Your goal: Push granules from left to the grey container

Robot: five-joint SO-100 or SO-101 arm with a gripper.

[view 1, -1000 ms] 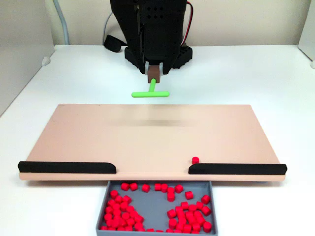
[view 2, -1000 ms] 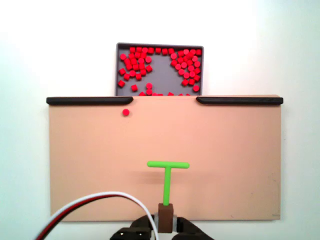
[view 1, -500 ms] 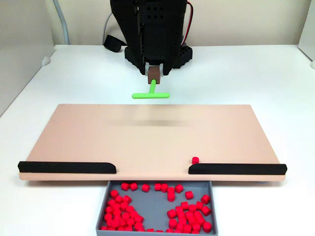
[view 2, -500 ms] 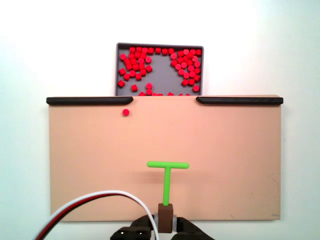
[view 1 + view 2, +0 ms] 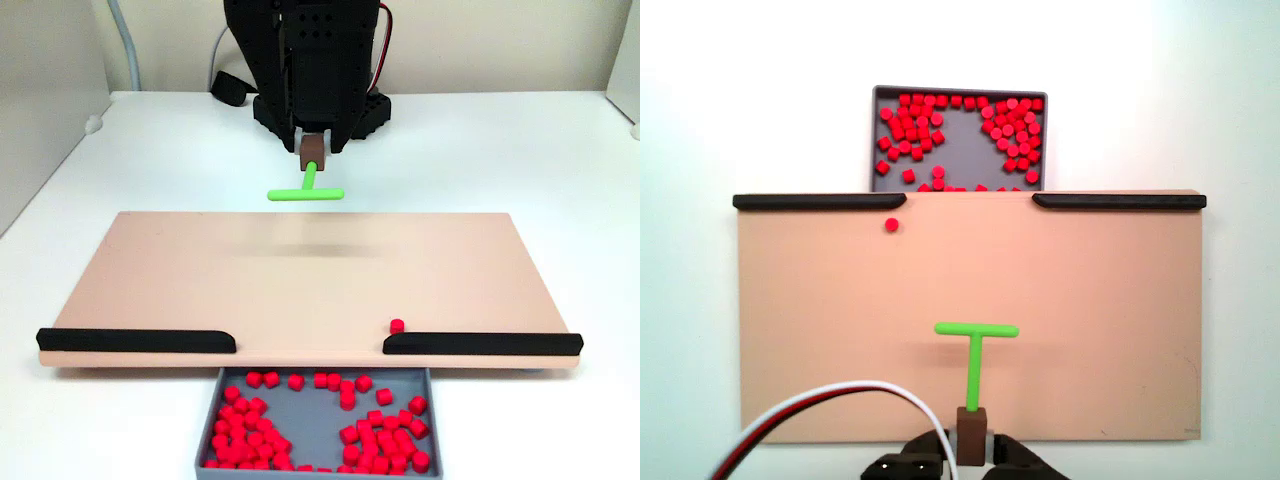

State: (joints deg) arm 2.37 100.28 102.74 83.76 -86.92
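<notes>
Bright, even light floods both fixed views, and the white table (image 5: 700,120) is washing out almost to pure white in the top-down one. Shadows stay soft: a faint blurred smear on the tan board (image 5: 180,270) lies under the green T-shaped pusher (image 5: 306,193). Focus holds fairly sharp, with no visible edge distortion.

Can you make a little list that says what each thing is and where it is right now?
gripper: shut on the brown block of the green T-shaped pusher
pusher place: over the near end of the tan board, by the arm
grey container: past the gap between the black strips, holding most granules
stray granule: alone on the board, next to one black strip's inner end
left to do: push that last granule into the container
</notes>
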